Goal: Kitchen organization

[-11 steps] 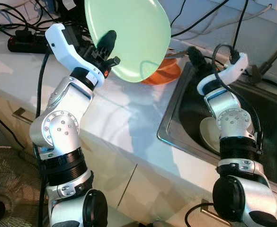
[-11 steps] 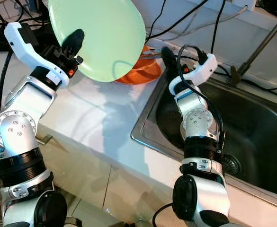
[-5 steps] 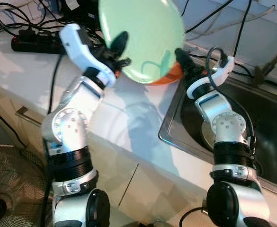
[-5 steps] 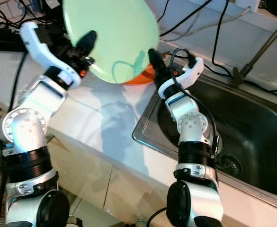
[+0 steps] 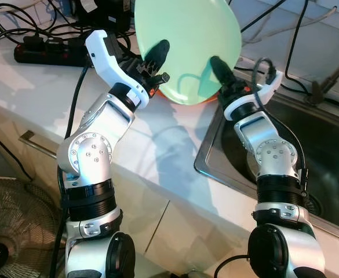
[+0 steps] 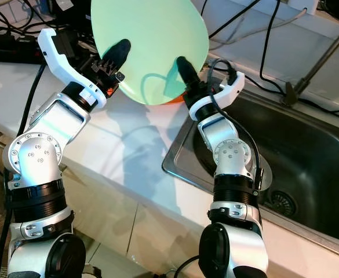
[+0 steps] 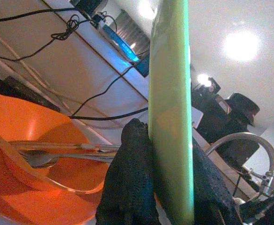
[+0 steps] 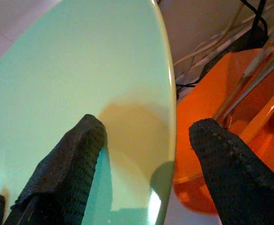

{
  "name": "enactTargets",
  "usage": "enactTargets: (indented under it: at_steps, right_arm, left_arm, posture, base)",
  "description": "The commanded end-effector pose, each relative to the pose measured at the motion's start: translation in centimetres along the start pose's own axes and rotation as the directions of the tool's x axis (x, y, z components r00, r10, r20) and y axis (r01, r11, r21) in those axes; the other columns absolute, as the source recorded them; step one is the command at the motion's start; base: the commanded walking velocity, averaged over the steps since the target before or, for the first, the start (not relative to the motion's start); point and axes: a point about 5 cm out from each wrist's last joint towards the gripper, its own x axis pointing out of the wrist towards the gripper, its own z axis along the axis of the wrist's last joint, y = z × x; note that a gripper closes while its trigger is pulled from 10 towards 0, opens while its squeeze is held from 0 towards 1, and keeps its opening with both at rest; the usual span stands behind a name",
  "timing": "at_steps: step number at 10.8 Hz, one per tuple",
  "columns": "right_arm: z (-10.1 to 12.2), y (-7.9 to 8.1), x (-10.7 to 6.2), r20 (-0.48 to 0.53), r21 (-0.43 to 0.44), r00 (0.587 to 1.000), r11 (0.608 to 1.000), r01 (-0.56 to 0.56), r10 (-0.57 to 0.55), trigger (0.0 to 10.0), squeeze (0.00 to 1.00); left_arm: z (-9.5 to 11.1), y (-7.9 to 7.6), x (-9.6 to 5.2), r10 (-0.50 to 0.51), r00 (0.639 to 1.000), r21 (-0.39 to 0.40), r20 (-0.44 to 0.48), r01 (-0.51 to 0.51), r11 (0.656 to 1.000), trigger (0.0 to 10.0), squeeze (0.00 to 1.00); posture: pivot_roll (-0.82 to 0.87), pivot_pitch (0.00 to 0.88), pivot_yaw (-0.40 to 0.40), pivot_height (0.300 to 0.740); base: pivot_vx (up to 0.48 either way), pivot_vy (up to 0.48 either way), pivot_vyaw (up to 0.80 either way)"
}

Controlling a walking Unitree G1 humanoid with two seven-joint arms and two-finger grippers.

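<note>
- the left gripper [image 5: 157, 61] pinches the green plate [image 5: 186, 46], held on edge above the counter [image 5: 152, 145], just left of the sink [image 5: 320, 145].
- the right gripper [image 8: 141, 154] has its fingers spread astride the plate's rim; best seated deeper before pinching, then the left lets go.
- the orange bowl [image 7: 38, 159] with utensils [image 7: 62, 152] sits partly hidden behind the plate.

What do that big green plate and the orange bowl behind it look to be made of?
The pale green round plate, pinched by the left end effector, looks like matte plastic or melamine: even colour, thin rim, soft sheen. The orange bowl seems glossy, slightly translucent plastic, since light glows through its wall; the utensils in it look metallic.
</note>
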Motion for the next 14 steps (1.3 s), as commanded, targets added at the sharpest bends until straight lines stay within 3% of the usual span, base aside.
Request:
enactTargets:
  at_steps: [1, 3, 4, 5, 6, 11, 14]
  right_arm:
    - [1.0, 0.0, -0.4, 0.045, 0.02, 0.999, 1.0, -0.013, 0.012, 10.0, 0.0]
    - [1.4, -0.1, -0.6, 0.077, 0.069, 0.997, 0.997, -0.026, 0.021, 10.0, 0.0]
    - [1.4, -0.1, -0.6, 0.081, 0.08, 0.996, 0.996, -0.033, 0.026, 4.4, 0.0]
    - [1.4, -0.1, -0.6, 0.086, 0.088, 0.996, 0.996, -0.035, 0.027, 1.1, 0.0]
    - [1.4, 0.0, -0.6, 0.091, 0.098, 0.995, 0.994, -0.038, 0.029, 0.0, 0.0]
    - [1.4, 0.1, -0.6, 0.1, 0.114, 0.994, 0.992, -0.052, 0.04, 0.0, 0.0]
    - [1.5, 0.2, -0.7, 0.113, 0.136, 0.992, 0.988, -0.072, 0.056, 0.0, 0.0]
  left_arm:
    - [-0.2, -1.3, 0.5, -0.078, 0.997, -0.018, -0.005, 0.078, 0.997, 10.0, 0.0]
    - [-0.4, -0.6, 0.4, -0.054, 0.999, -0.049, 0.003, 0.054, 0.997, 10.0, 0.0]
    - [-0.5, -0.4, 0.3, -0.047, 0.999, -0.062, 0.003, 0.047, 0.997, 10.0, 0.0]
    - [-0.5, -0.4, 0.3, -0.044, 0.999, -0.072, 0.005, 0.044, 0.996, 10.0, 0.0]
    - [-0.5, -0.3, 0.2, -0.041, 0.999, -0.078, 0.008, 0.042, 0.996, 10.0, 0.0]
    - [-0.9, 0.1, 0.2, -0.028, 1.0, -0.095, -0.015, 0.026, 0.995, 10.0, 0.0]
    - [-1.5, -0.1, 0.2, -0.038, 0.999, -0.147, -0.036, 0.032, 0.989, 10.0, 0.0]
  posture:
    - [0.05, 0.055, -0.158, 0.74]
    - [0.05, 0.055, -0.156, 0.74]
    - [0.05, 0.057, -0.155, 0.74]
    - [0.05, 0.057, -0.156, 0.74]
    - [0.05, 0.057, -0.156, 0.74]
    - [0.05, 0.057, -0.155, 0.74]
    - [0.05, 0.059, -0.153, 0.74]
  base:
    - [0.0, 0.0, 0.0]
    - [0.0, 0.0, 0.0]
    - [0.0, 0.0, 0.0]
    - [0.0, 0.0, 0.0]
    - [0.0, 0.0, 0.0]
    - [0.0, 0.0, 0.0]
    - [0.0, 0.0, 0.0]
